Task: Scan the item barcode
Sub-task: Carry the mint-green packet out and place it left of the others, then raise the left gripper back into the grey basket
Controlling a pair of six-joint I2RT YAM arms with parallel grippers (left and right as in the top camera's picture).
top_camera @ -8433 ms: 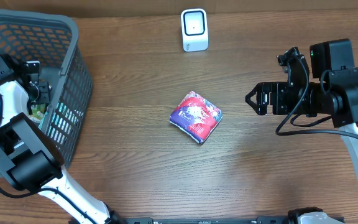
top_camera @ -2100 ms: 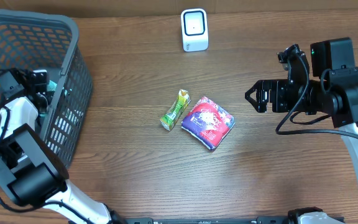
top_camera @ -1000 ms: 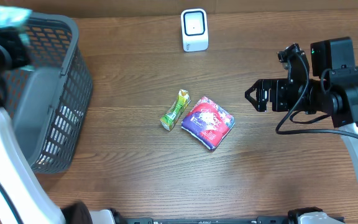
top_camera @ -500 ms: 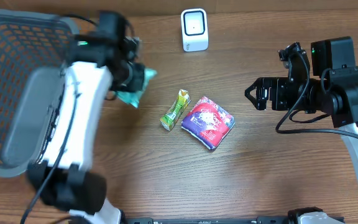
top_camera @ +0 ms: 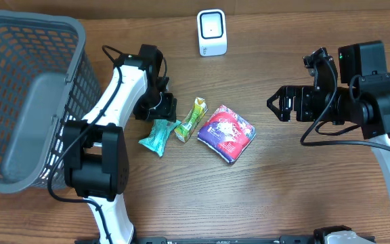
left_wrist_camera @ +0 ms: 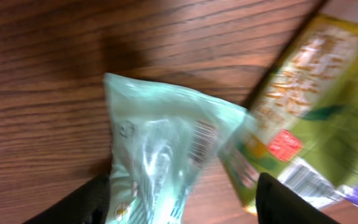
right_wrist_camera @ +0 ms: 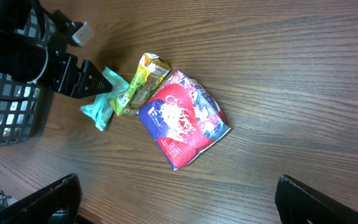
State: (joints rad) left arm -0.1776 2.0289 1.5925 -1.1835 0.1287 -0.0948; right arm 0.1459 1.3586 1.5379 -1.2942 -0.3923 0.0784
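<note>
Teal packet (top_camera: 156, 136), mid-worktop: looks light, soft, slippery film. I'd pinch an end seam, clear of the barcode (left_wrist_camera: 202, 140). Left gripper (top_camera: 162, 110) spread, holding nothing; right gripper (top_camera: 277, 106) wide open, empty.

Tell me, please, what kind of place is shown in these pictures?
Probably a mock shop checkout on a wooden table: a grey shopping basket, a small white scanner-like device, and a teal packet, a green packet and a red packet.

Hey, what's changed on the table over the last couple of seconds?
The left end effector carried a teal packet from the basket and released it beside the green packet. The red pouch, scanner and right end effector stayed put.
</note>
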